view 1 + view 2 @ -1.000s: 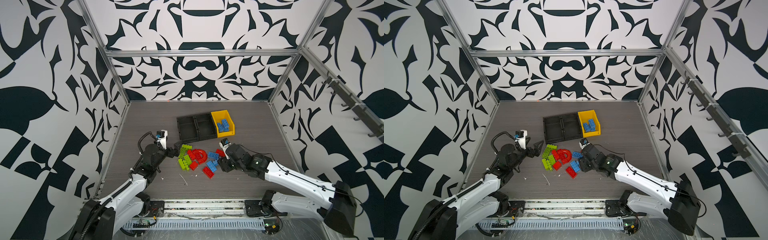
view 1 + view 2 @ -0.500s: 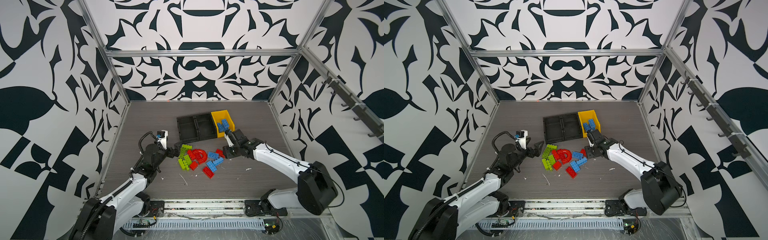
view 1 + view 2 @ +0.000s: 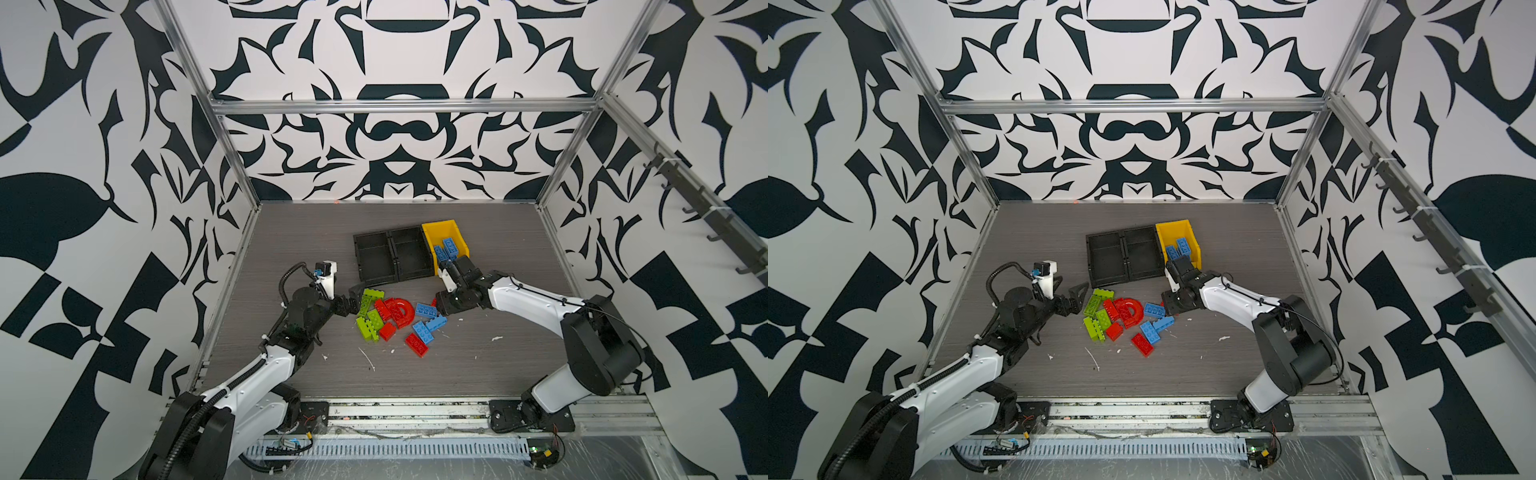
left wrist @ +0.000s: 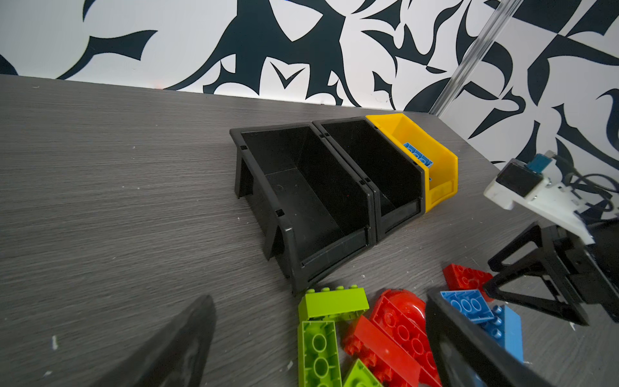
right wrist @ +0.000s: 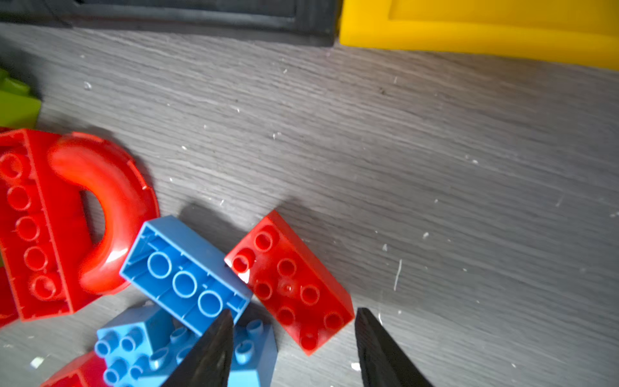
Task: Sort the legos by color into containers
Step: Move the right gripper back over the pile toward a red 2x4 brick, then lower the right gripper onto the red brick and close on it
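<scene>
Under the right gripper [image 5: 294,321] we see a table [image 5: 435,167] with a grey wood-grain surface, matt and finely ridged. Its fingers [image 5: 207,355] look like matt black plastic, faintly grainy. Just ahead of them the red brick [image 5: 291,284], the upturned blue brick [image 5: 184,278] and the red arch [image 5: 110,201] are smooth moulded plastic; the arch is the glossiest, with bright highlights. Farther ahead, the yellow bin [image 5: 469,30] is smooth, satin plastic. Ahead of the left gripper [image 3: 355,300], the black bins [image 4: 335,174] look duller, and the lime bricks [image 4: 331,301] shine softly.

Your left gripper [image 3: 1076,297] hovers well above the table, jaws spread wide, arm stretched forward; your right gripper [image 5: 294,316] points down, jaws partly apart and gripping nothing, elbow bent
</scene>
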Robot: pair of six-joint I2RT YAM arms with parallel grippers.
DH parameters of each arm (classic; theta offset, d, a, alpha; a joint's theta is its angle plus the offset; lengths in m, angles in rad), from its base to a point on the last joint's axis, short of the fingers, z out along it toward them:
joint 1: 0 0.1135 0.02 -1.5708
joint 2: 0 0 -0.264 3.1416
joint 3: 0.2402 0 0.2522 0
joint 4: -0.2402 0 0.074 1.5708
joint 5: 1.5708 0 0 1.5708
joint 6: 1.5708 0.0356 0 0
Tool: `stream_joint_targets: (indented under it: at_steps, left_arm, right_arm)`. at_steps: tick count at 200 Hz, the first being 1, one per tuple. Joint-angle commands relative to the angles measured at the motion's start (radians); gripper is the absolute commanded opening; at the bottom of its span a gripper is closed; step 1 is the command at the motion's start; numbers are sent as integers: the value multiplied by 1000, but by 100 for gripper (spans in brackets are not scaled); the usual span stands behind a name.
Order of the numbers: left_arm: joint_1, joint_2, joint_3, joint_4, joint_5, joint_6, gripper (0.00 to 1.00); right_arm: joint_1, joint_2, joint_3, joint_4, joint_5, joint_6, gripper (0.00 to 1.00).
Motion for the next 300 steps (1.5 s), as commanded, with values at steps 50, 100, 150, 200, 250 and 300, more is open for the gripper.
stream_joint_targets:
  at_steps: [50,100,150,200,250,300]
  left_arm:
    - [-1,-20,16,9,11,-13,100]
    - [-2,-21,17,9,21,-15,100]
    - [-2,-11,20,8,22,-15,100]
    - [-2,-8,19,8,19,-13,100]
    - [-2,-10,19,8,17,-9,100]
    - [-1,-20,17,6,13,-8,100]
  right_arm:
    - [-100,-18,-32,61,15,54,62]
    - [-152,-117,-79,24,25,50,64]
    - [-134,-140,-54,-1,9,-22,67]
    - [-94,-35,34,-28,-12,-92,67]
    - [-76,72,103,-54,-3,-127,67]
    - [-76,129,121,-52,11,-125,63]
